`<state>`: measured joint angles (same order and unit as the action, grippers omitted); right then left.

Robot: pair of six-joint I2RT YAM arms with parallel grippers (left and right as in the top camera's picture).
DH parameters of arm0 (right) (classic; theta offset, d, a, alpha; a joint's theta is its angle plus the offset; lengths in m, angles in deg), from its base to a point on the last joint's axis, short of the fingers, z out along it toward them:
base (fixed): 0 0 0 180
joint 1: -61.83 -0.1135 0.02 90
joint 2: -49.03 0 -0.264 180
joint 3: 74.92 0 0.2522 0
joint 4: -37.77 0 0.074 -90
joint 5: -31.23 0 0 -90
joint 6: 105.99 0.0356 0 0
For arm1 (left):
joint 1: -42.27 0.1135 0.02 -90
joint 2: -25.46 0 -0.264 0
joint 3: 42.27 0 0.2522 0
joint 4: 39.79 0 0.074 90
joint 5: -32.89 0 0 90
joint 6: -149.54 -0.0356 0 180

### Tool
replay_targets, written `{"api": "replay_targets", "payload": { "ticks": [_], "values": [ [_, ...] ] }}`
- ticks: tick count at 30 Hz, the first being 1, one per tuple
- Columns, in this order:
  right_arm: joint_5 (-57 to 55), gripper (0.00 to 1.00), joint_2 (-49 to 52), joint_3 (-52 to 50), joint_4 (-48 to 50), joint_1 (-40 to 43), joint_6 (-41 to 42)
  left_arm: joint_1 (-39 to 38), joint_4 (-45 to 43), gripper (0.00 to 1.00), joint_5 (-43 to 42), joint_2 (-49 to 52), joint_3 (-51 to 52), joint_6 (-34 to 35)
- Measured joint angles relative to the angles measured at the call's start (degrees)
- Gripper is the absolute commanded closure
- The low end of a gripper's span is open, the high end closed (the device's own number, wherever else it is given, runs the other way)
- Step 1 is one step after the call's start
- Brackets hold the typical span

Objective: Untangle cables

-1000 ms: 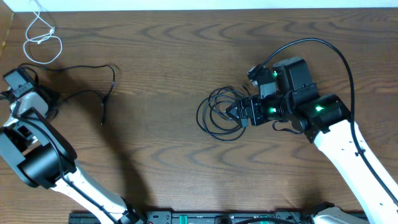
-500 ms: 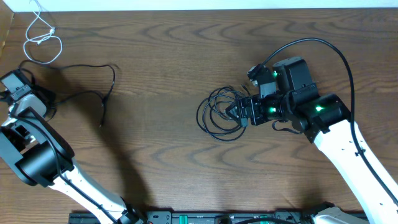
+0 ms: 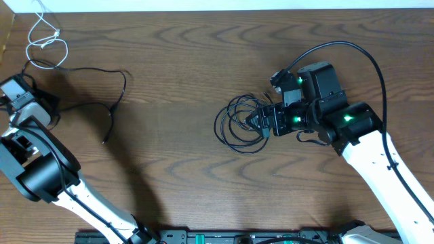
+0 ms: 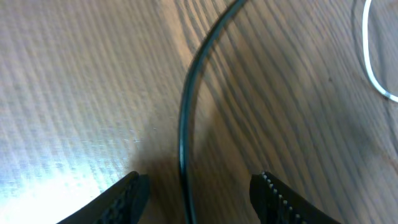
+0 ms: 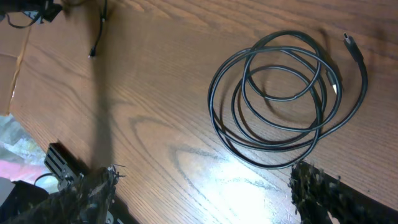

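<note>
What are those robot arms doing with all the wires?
They are sorting out cables on a wooden table. The left gripper is open, with a long black cable running between its jaws. The right gripper is open too, over a coiled black cable in the middle. A white cable lies in the far left corner. Nothing is gripped right now.

A wood-grain table point(image 3: 183, 61) carries three cables. In the overhead view, a white cable point(image 3: 46, 42) is laid in loose loops at the 10 o'clock corner. A loose black cable point(image 3: 124, 85) is strung out just beside it, toward 9 o'clock. A coiled black cable point(image 5: 210, 102) is laid flat slightly toward 3 o'clock of centre, well apart from both.
</note>
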<state>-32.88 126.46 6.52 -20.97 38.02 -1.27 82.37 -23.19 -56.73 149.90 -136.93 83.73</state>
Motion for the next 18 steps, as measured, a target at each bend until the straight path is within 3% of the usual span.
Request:
{"api": "replay_targets", "payload": {
  "ticks": [4,5,6,11,14,18],
  "values": [
    [0.0,0.12,0.0,0.0,0.0,0.0,0.1,1.1,2.2,0.15,-0.1,-3.3,0.0,0.4],
    [0.0,0.07,0.0,0.0,0.1,0.0,0.2,1.3,3.1,0.12,-0.1,-4.7,0.0,0.4],
    [-0.2,0.01,0.0,0.0,0.2,0.0,0.2,1.5,3.9,0.11,-0.2,-6.6,0.0,0.6],
    [-4.9,0.01,0.0,0.0,0.2,0.0,3.0,1.9,11.4,0.06,-2.8,-18.9,-0.2,2.5],
    [-8.7,0.01,0.1,0.0,0.2,0.0,4.9,1.8,17.5,0.06,-10.4,-25.0,-0.5,4.0],
    [-12.6,0.01,0.1,0.0,-0.2,0.0,7.6,0.7,26.2,0.06,-27.7,-29.8,-0.8,4.3]
  ]
}}
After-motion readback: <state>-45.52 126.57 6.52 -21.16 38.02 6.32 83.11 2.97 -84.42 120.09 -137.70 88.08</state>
